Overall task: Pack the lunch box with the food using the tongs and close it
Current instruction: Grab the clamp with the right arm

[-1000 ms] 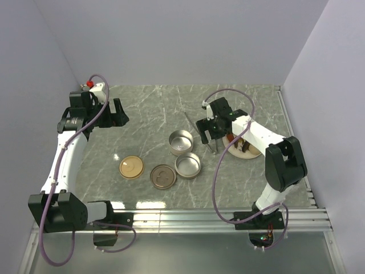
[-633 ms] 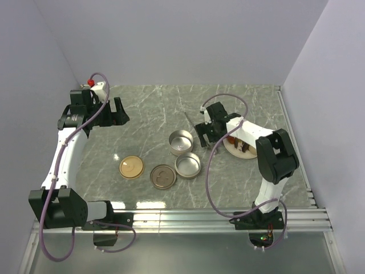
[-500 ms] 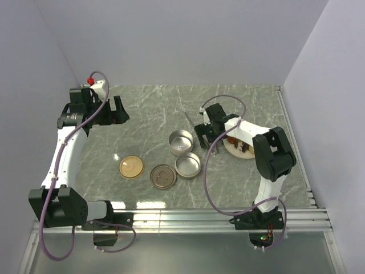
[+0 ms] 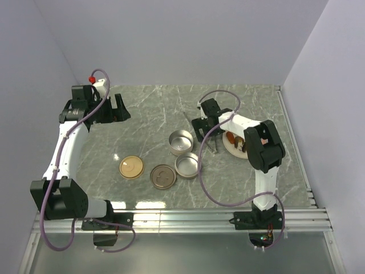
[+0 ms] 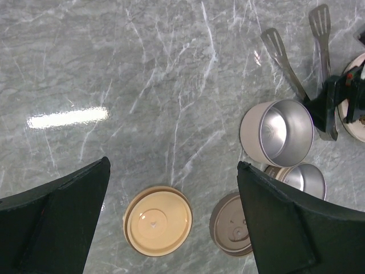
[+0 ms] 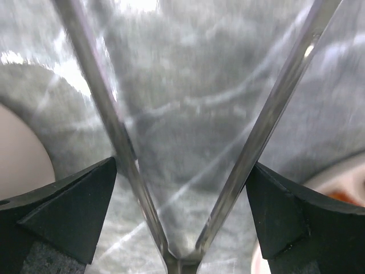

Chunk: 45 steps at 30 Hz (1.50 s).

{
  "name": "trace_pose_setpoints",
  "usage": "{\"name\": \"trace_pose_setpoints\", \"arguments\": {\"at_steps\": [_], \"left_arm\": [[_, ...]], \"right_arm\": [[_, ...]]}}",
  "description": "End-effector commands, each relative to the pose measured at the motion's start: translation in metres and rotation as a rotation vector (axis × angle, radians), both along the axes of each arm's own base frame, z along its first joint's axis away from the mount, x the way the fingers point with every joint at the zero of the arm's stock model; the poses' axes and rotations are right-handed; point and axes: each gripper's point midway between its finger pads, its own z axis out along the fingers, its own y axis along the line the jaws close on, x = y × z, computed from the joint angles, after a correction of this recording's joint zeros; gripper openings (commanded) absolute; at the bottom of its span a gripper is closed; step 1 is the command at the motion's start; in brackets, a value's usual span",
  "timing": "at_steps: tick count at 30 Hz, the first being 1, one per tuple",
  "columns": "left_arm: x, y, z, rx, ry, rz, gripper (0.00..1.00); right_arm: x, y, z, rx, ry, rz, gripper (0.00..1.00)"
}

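Steel tongs (image 6: 274, 97) lie flat on the marbled table (image 4: 148, 114), their two thin arms running out in a V from a joint at the near edge of the right wrist view. The right gripper (image 4: 206, 130) hangs low over that joined end with its fingers (image 6: 63, 211) spread wide, one on either side of the V and pinching nothing. This straddle looks chosen so that a squeeze would catch both arms near the joint. The right arm reaches forward and inward, its elbow folded above the plate (image 4: 235, 153) where the food (image 4: 230, 137) sits, just beside the tongs. Two open tins (image 4: 181, 141) stand close together nearby, with their lids (image 4: 131, 167) set apart to the left, so packing looks not yet begun. The left gripper (image 4: 114, 108) is held high at the far left, fingers spread and empty, likely to keep out of the way.
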Motion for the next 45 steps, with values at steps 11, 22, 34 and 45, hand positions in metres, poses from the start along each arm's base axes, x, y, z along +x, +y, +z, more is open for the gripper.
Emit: {"name": "trace_pose_setpoints", "arguments": {"at_steps": [11,22,34,45], "left_arm": [[0.012,-0.003,0.022,-0.024,-0.056,-0.008,0.99],[0.012,-0.003,0.027,-0.018,-0.074,-0.013,0.99],[0.006,-0.013,0.042,-0.054,-0.114,-0.058,0.99],[0.001,-0.022,0.059,-0.081,-0.149,-0.11,0.99]], "right_arm": [[0.024,0.007,-0.008,-0.012,0.055,-0.039,1.0],[0.017,0.006,0.013,0.028,0.017,0.017,0.82],[0.011,0.009,0.096,0.139,-0.053,0.116,0.75],[-0.01,0.011,0.164,0.239,-0.085,0.222,0.75]]}}
